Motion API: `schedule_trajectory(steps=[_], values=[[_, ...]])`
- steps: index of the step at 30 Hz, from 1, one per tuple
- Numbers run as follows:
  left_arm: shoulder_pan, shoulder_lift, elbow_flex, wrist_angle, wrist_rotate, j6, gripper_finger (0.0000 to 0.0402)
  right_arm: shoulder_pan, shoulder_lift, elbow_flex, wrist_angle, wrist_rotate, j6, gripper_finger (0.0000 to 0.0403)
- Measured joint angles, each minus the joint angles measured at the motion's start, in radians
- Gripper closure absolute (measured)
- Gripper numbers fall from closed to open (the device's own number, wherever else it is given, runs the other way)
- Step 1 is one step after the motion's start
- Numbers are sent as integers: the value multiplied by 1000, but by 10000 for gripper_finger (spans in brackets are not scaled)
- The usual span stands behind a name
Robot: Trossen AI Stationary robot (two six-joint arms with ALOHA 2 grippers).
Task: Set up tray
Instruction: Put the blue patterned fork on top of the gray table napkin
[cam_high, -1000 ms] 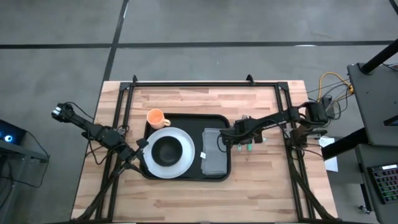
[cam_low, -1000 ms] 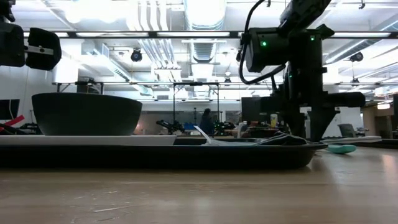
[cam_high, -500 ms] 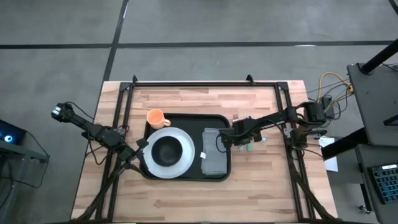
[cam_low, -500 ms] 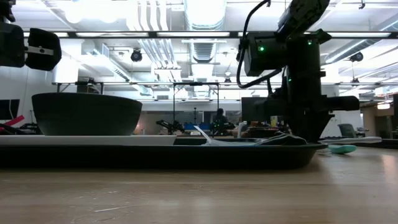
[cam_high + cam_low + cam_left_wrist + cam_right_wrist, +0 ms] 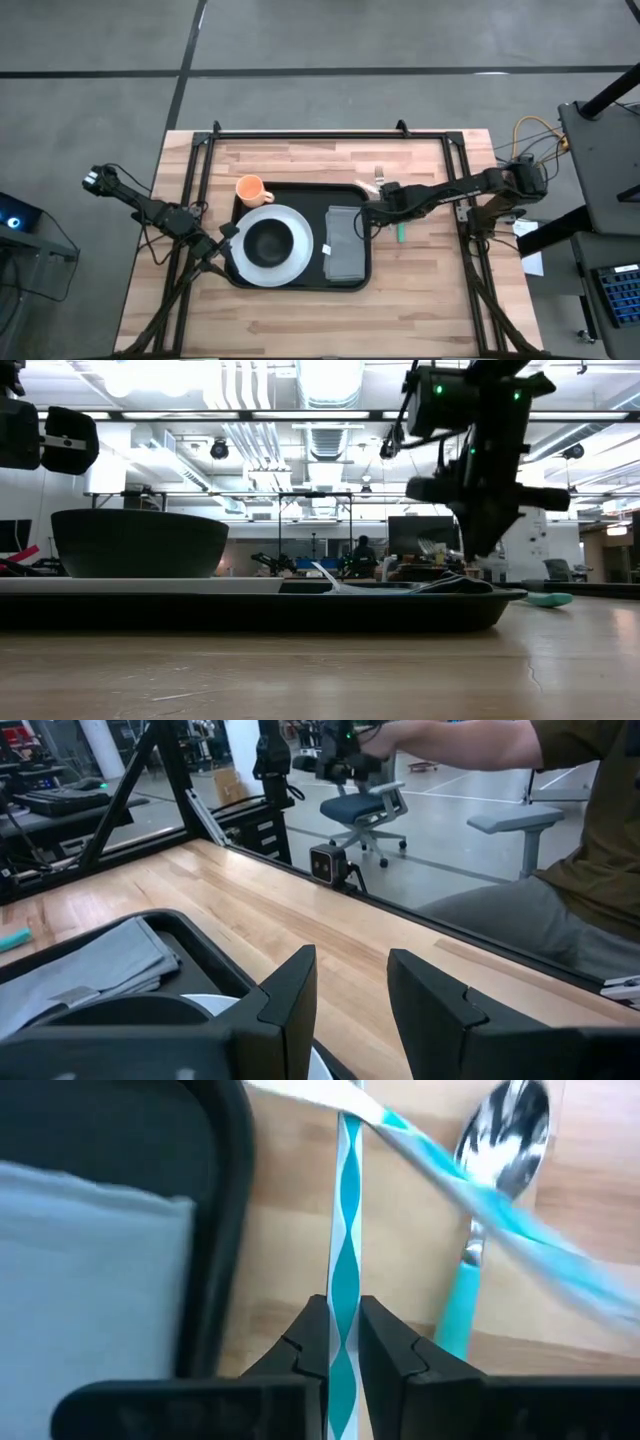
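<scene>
No writing can be read. On the pale plank desk point(image 5: 300, 320), the black tray point(image 5: 352, 195) lies mid-desk. The left tool point(image 5: 345, 985) waits open at its left edge. The right tool point(image 5: 338, 1330) pinches a teal-striped utensil handle point(image 5: 345, 1230) just right of the tray. Far behind, a workshop room.

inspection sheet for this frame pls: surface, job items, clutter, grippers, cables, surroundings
Surface: wooden table, bare at the front.
Job's things: black tray holds white plate, dark bowl, grey napkin; orange mug stands just inside its far-left corner.
Clutter: teal-handled spoon and another teal utensil on the wood right of the tray.
Grippers: right gripper shut on a teal-striped utensil handle; left gripper open near the tray's left edge.
Cables: bundle off the table's right.
Surroundings: seated person.
</scene>
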Motion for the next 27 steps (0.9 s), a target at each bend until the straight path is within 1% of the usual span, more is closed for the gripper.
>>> schedule_trajectory(steps=[6,17,19,23,27], values=[[0,1,0,0,0,0,295,0,-43,5,-4,41,2,384],[0,1,0,0,0,0,295,2,-81,6,-3,72,-2,384],[0,1,0,0,0,0,295,5,-81,9,-1,69,-2,384],[0,1,0,0,0,0,295,13,-81,26,0,20,-3,384],[0,1,0,0,0,0,295,40,-81,54,0,-6,2,384]])
